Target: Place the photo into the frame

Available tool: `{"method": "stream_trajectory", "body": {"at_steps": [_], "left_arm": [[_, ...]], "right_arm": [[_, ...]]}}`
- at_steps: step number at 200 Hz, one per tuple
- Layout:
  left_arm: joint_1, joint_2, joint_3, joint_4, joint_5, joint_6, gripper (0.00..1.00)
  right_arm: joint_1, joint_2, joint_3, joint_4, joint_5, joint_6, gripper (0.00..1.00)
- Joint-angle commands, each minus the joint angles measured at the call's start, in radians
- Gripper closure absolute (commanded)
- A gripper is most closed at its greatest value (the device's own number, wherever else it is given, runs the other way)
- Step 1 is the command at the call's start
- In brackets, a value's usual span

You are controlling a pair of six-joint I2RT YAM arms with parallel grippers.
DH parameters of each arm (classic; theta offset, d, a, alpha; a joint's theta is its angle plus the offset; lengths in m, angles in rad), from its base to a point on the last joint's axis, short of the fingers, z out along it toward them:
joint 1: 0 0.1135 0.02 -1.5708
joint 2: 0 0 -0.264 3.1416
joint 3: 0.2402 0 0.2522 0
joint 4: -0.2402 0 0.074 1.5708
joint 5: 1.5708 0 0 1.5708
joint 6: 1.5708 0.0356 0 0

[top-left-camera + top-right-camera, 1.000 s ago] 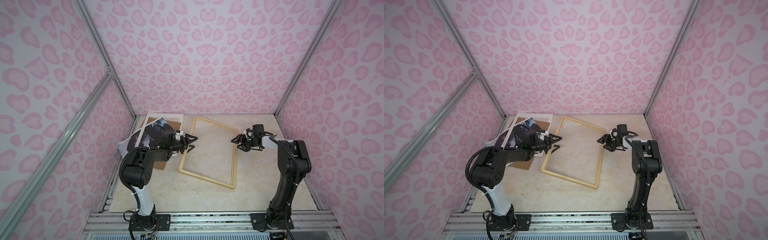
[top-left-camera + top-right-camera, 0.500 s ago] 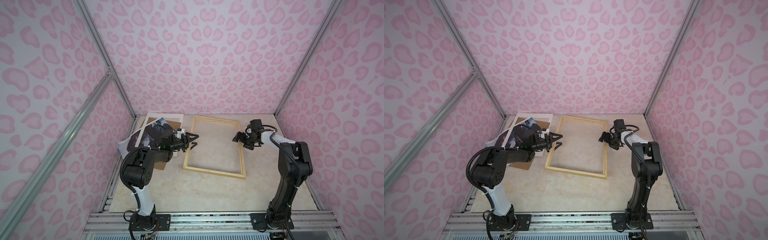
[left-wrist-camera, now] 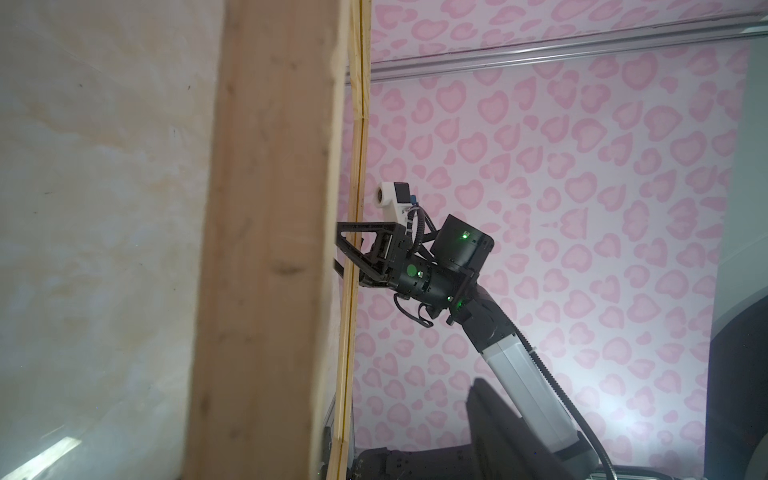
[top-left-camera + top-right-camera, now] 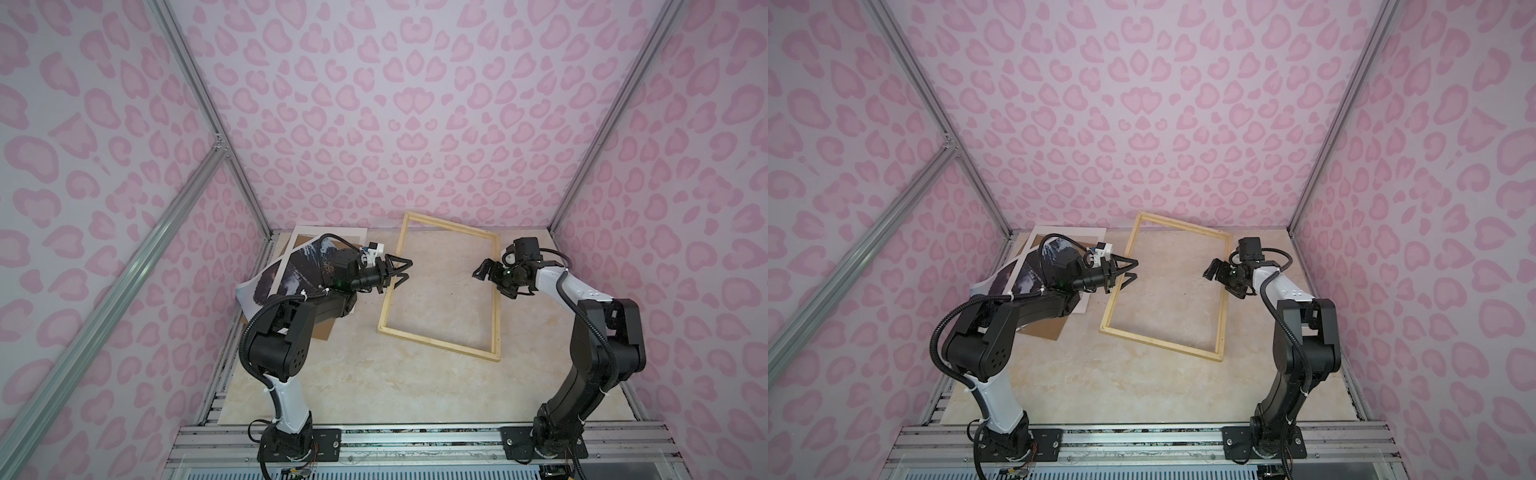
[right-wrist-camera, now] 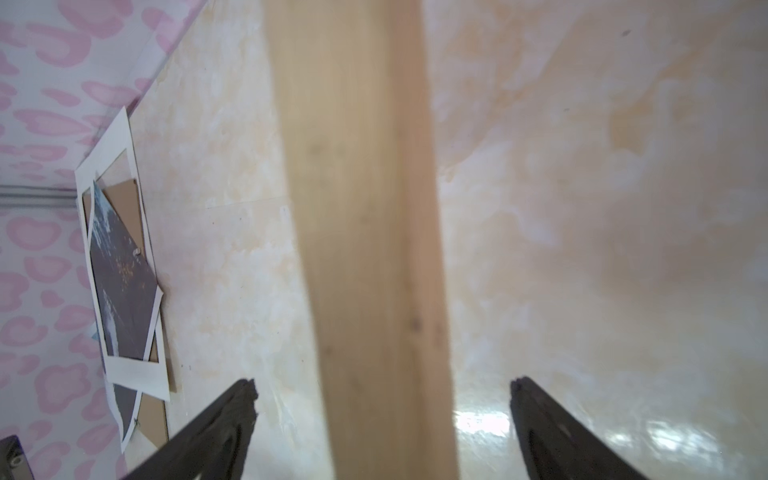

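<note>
In a top view the frame (image 4: pixel 495 324) is skewed over the middle of the table (image 4: pixel 436 386). Your right jaws are standing wide apart astride its right strip. Your left jaws are reaching over its left strip; I cannot tell whether they are gripping. The photo (image 4: pixel 306 261) is lying at the left.

The frame (image 4: pixel 436 344) is pale wood, the walls (image 4: pixel 415 124) pink-spotted, the photo (image 4: pixel 297 272) dark

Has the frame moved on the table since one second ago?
Yes. The frame has turned and been lifted at its left side; its far corner, short of that wall before, now shows against it.
</note>
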Motion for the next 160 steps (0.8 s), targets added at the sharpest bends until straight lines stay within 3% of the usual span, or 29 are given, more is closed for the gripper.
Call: {"method": "stream_trajectory", "body": {"at_steps": [1,30,105,145,151,160], "left_arm": [[-0.023,0.013,0.019,-0.036,-0.053,0.063,0.43],[-0.068,0.06,0.067,-0.177,-0.167,0.158,0.42],[-0.136,0.253,0.258,-0.238,-0.403,0.167,0.37],[-0.19,0.312,0.331,-0.253,-0.443,0.148,0.16],[-0.197,0.296,0.357,-0.294,-0.456,0.172,0.01],[-0.201,0.257,0.343,-0.379,-0.495,0.216,0.03]], "right_arm": [[-0.025,-0.021,-0.025,-0.011,0.108,0.014,0.02],[-0.029,0.004,-0.004,-0.056,0.151,-0.014,0.02],[-0.009,-0.013,-0.041,-0.059,0.188,-0.025,0.02],[-0.009,0.003,-0.022,-0.066,0.178,-0.029,0.02],[-0.009,0.001,-0.017,-0.069,0.179,-0.03,0.02],[-0.006,-0.004,-0.012,-0.075,0.182,-0.035,0.02]]}}
